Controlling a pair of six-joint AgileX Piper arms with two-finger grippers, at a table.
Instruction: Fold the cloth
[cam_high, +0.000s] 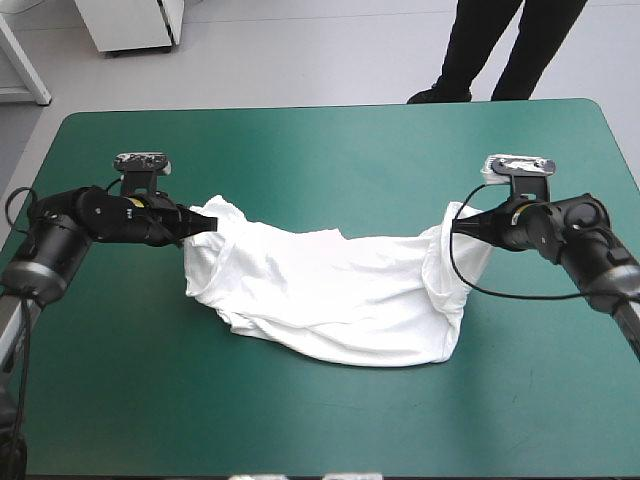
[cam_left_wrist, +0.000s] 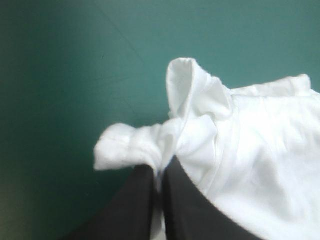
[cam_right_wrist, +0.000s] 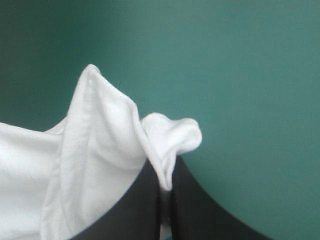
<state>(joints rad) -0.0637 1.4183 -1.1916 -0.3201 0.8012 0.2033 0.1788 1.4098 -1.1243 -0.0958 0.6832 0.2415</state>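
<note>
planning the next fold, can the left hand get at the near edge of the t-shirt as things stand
Probably not yet: the left hand is shut on a far corner of the T-shirt. Otherwise the way looks free: only the T-shirt's own cloth lies between it and that edge.

The left black fin-fingered gripper (cam_high: 203, 222) is pinching one end of the white short-sleeved T-shirt (cam_high: 330, 290), fingers nearly closed. The right black fin-fingered gripper (cam_high: 462, 227) is clamping the opposite end. Both arms are reaching inward toward it.
</note>
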